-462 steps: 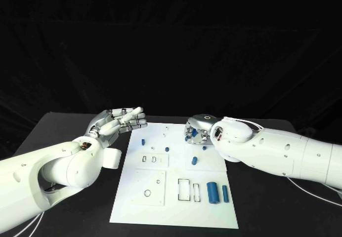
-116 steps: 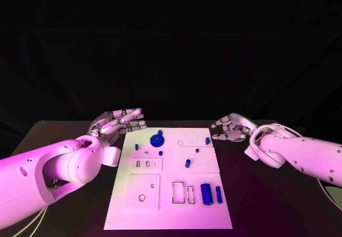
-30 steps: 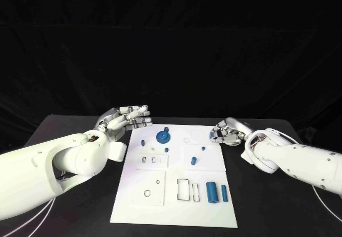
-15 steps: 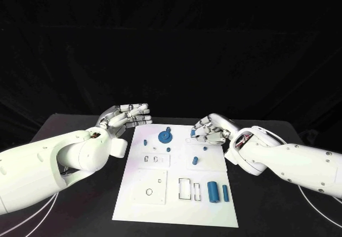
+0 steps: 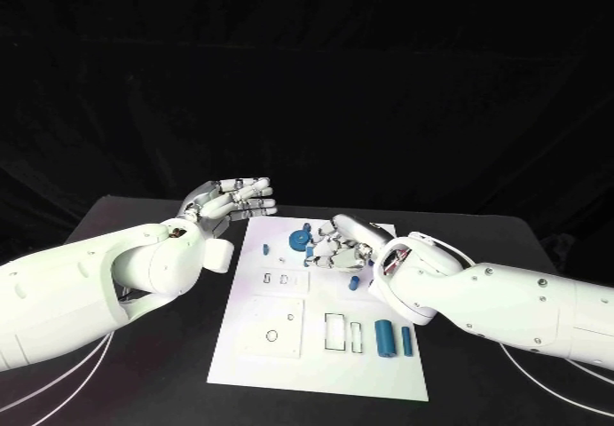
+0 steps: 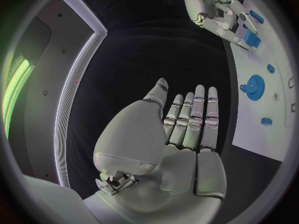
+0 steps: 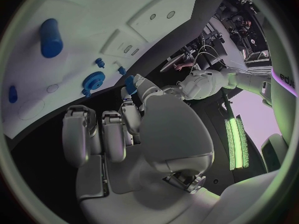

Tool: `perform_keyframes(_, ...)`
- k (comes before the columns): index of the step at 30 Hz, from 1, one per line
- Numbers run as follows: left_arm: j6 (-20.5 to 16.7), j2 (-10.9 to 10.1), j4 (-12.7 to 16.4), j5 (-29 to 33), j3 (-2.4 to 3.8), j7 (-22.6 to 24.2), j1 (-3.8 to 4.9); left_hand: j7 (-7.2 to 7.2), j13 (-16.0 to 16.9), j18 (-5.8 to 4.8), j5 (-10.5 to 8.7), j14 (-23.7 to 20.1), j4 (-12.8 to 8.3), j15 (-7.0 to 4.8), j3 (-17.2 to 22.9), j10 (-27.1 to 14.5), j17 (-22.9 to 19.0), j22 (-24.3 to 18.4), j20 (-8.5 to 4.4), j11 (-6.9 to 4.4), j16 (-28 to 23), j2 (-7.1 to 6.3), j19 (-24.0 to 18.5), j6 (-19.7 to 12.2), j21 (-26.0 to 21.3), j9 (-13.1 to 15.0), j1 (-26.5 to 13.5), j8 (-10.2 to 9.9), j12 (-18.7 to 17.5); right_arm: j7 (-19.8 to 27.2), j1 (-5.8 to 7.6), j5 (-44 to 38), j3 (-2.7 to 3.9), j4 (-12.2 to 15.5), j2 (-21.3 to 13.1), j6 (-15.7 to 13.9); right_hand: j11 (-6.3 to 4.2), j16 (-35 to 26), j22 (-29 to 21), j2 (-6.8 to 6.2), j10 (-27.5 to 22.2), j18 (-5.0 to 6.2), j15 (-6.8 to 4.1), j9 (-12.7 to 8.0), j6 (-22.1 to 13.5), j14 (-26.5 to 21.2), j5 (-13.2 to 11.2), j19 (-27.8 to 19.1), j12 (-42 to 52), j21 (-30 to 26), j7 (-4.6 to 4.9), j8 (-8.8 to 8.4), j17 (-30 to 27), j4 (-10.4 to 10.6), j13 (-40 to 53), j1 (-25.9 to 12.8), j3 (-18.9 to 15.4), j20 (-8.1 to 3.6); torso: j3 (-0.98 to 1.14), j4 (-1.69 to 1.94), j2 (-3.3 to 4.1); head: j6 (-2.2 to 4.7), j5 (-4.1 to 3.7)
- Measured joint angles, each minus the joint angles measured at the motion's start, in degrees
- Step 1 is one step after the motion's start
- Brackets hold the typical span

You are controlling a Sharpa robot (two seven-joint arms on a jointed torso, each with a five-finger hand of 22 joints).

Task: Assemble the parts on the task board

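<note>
Task board (image 5: 288,355) lies mid-table, bare black table (image 5: 128,373) both sides. L hand (image 5: 231,206) hovers off board's far-left edge, fingers straight, empty. R hand (image 5: 335,247) over board's far half, pinching small blue part (image 7: 130,85). Gear (image 5: 298,239) just beside it.

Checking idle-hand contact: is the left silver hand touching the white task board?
Apart. In the left wrist view the left hand is raised flat over the black table, with a dark strip between its fingers and the board's edge.
</note>
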Motion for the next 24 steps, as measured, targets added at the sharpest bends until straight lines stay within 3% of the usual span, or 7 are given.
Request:
perform_keyframes(13,0.2,0.2,-0.1,0.0,0.0,0.0,0.0,0.0,0.0,0.0,0.0,0.0,0.0,0.0,0.0,0.0,0.0,0.0,0.0,0.0,0.0,0.0,0.0,0.0,0.0,0.0,0.0,0.0,0.0,-4.1,-2.12,-6.4,-0.46,-2.5,4.8,0.1,0.0,0.2,0.0,-0.22,0.0,0.0,-0.21,0.0,0.2,0.2,0.4,0.1,0.0,0.3,-0.18,-0.07,0.0,0.4,0.1,-0.4,-0.1,-0.08,-0.04,0.08,0.02,-1.15,1.53)
perform_keyframes(24,0.4,0.3,0.1,0.0,-0.01,0.0,0.0,0.0,0.0,0.0,0.0,0.0,0.0,0.0,0.0,0.0,0.0,0.0,0.0,0.0,0.0,0.0,0.0,0.0,0.0,0.0,0.0,0.0,0.0,-6.8,-3.41,-11.5,-0.72,-4.2,7.1,0.3,0.0,0.2,0.0,-0.19,0.0,0.0,-0.21,0.0,0.2,0.2,0.5,0.1,0.0,0.3,-0.18,0.32,0.0,0.4,0.1,-0.9,-0.1,-0.08,0.01,0.05,0.04,-1.72,1.78)
